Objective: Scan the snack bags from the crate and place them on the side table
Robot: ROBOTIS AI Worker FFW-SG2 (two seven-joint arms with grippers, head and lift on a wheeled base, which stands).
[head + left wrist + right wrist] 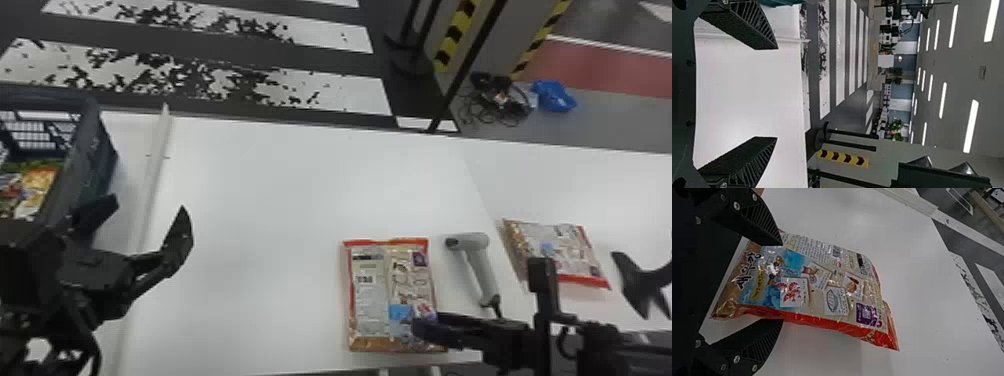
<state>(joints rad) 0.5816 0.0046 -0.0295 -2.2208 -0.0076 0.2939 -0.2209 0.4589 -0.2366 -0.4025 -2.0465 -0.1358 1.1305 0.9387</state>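
In the head view my left gripper stands open beside the crate, which holds snack bags. Nothing is between the spread fingers of the left gripper in the left wrist view. A red-edged snack bag lies flat on the main table, with my right gripper at its lower right. Seen from the right wrist, that bag extends out past the open right gripper, one finger overlapping it in view. A second bag rests farther right.
A grey handheld scanner lies between the two bags, partly behind the right arm. A raised white strip runs along the table near the crate. A dark forked shape shows at the right edge.
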